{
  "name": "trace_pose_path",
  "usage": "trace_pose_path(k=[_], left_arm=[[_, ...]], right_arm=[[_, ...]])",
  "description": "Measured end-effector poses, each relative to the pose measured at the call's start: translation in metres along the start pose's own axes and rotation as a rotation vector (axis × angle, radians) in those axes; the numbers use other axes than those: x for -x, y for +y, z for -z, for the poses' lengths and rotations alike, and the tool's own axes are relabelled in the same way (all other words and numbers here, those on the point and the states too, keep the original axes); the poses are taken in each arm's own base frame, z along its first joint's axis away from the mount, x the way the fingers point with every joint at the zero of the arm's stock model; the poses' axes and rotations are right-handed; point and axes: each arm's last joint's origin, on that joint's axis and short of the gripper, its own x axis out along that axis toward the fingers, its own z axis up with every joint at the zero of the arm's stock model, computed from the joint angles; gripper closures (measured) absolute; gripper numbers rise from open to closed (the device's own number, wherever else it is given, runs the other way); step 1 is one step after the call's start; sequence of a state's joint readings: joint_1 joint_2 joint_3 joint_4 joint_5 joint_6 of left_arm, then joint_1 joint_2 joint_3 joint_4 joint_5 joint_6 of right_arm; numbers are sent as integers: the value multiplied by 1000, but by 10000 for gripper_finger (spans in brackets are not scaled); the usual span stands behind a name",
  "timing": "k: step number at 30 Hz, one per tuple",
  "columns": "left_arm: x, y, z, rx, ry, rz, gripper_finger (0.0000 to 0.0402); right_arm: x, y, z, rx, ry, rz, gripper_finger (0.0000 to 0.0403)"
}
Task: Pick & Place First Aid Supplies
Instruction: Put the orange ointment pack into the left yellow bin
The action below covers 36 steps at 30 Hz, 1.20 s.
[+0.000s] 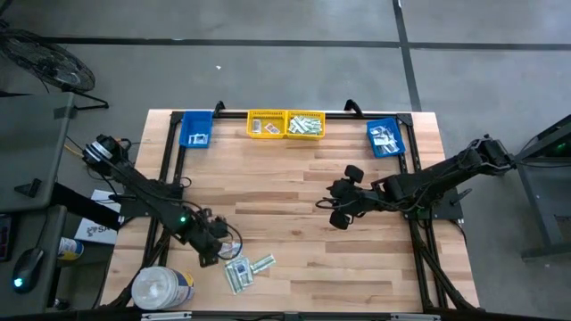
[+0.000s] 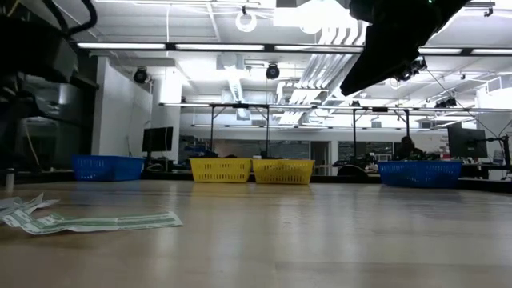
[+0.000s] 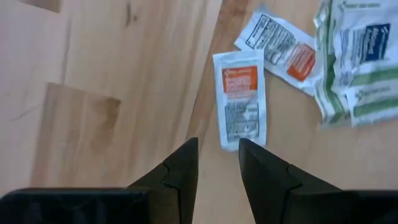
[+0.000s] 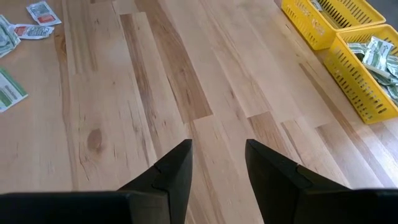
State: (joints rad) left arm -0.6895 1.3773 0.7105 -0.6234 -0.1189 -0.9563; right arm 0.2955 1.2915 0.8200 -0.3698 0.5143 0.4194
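Note:
The first aid supplies lie in a small pile near the table's near edge: long pale green-white strips and smaller white packets with orange-red marks. In the left wrist view one white packet with an orange mark lies flat just beyond my left gripper, which is open with its fingertips at that packet's near end. My left gripper is just left of the pile. My right gripper is open over bare wood at mid-table, far from the pile.
Two yellow bins stand at the far edge, one holding green-white strips. A blue bin stands to their left and another to their right. A big white round tub sits at the near left corner.

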Motion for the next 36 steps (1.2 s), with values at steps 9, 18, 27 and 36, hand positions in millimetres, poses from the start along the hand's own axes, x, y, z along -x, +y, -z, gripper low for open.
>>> trace_pose_path(k=[9,18,27,36], left_arm=[[-26,-7,0,11,78,-17,287],[-41,-6,2,35,91,-89,287],[-45,-6,3,81,99,-115,327],[-45,-6,3,101,103,-108,397]], right_arm=[[0,0,0,-11,4,-12,261],[0,1,0,-10,5,-15,260],[0,1,0,-8,5,-15,261],[0,1,0,-8,7,-19,261]])
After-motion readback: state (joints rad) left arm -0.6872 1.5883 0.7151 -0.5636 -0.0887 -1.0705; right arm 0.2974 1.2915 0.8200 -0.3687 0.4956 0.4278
